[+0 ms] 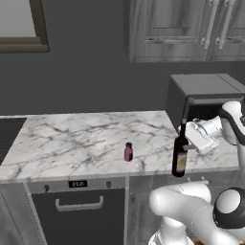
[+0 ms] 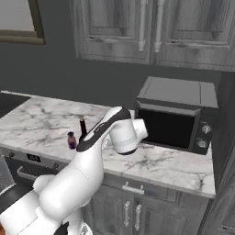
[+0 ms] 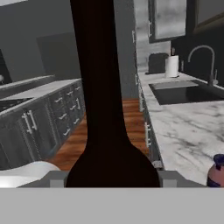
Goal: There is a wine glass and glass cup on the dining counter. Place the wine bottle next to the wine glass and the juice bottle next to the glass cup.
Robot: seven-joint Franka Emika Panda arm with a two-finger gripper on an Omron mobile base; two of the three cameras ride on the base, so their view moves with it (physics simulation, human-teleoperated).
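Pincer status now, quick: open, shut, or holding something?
Pincer: closed on the wine bottle near its neck, bottle upright over the counter.

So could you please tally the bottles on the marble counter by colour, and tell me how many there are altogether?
Dark, near-black: 1, the wine bottle, held in the gripper.
Reddish-pink: 1, the juice bottle, standing free on the marble counter.
Total: 2 bottles.

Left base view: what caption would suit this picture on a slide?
Robot tool around the wine bottle at a marble counter's edge, juice bottle standing apart.
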